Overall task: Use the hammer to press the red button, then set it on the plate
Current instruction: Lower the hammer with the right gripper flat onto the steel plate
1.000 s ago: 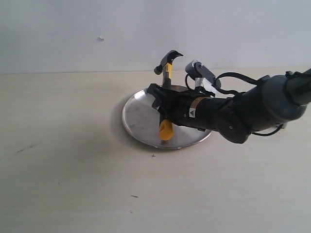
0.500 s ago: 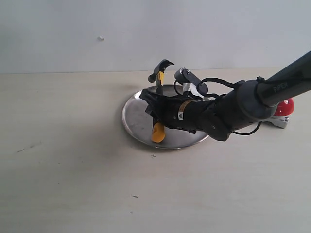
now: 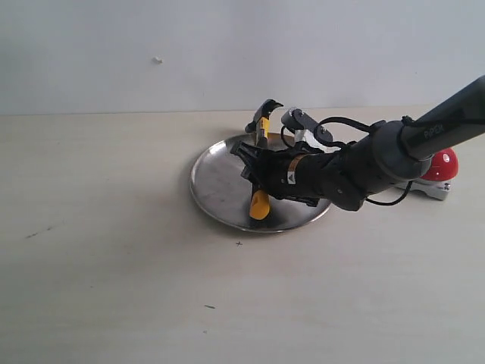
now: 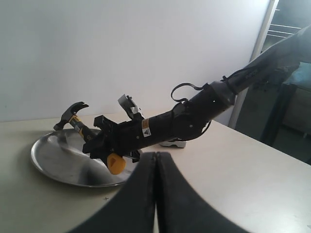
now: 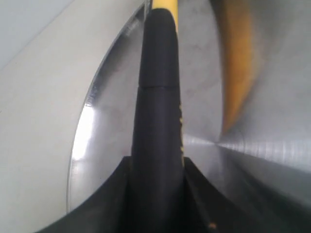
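Observation:
My right gripper is shut on the black handle of the hammer over the silver plate. The hammer stands tilted: its dark head is up at the plate's far rim, and its yellow end is low over the plate's near part. I cannot tell whether that end touches the metal. In the right wrist view the handle runs out from between the jaws above the plate. The red button sits far right on its grey base. My left gripper is shut on nothing and away from the plate.
The plate and the button rest on a pale wooden table against a white wall. The right arm stretches low across the table between the button and the plate. In the left wrist view the button's base shows behind that arm.
The right arm has lowered the hammer over the plate, so its head is now nearer the rim. It swung a little left, then back right. The button has come into view.

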Tool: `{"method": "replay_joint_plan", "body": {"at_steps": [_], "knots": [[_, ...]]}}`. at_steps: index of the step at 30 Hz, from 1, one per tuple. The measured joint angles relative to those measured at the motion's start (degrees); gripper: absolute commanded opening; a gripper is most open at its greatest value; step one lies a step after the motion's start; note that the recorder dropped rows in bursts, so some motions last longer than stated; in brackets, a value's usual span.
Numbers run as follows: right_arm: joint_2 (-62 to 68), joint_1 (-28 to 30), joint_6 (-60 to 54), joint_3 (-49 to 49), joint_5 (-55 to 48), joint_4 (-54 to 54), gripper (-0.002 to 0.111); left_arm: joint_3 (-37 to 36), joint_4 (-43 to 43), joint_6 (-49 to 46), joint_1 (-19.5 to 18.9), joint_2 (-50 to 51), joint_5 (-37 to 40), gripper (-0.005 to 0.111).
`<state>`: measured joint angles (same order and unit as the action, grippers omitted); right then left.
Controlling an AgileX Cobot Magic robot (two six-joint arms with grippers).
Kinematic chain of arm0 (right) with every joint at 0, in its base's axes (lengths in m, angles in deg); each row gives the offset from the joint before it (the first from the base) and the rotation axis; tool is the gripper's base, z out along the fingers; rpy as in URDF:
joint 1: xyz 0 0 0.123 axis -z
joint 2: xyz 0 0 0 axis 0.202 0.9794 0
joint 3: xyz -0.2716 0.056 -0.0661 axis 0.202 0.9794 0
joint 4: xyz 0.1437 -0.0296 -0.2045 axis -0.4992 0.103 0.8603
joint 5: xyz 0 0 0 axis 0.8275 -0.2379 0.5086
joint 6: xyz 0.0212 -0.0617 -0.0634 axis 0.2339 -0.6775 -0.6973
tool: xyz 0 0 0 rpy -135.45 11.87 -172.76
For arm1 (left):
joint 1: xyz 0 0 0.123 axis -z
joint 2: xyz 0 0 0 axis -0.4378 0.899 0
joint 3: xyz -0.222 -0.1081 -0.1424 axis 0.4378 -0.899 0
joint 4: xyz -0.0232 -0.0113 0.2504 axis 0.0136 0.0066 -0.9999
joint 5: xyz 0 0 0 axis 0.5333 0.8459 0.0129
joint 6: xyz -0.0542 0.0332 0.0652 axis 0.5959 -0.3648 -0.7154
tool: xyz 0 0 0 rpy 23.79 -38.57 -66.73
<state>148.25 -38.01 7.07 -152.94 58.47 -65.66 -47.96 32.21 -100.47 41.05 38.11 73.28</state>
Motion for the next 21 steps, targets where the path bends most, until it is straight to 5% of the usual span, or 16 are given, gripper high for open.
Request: {"method": "replay_joint_plan", "body": {"at_steps": [21], "knots": [[3.3,0.1,2.2,-0.6,5.9,4.6,0.0,0.0,0.0,0.0,0.0,0.0,0.0,0.0]]}}
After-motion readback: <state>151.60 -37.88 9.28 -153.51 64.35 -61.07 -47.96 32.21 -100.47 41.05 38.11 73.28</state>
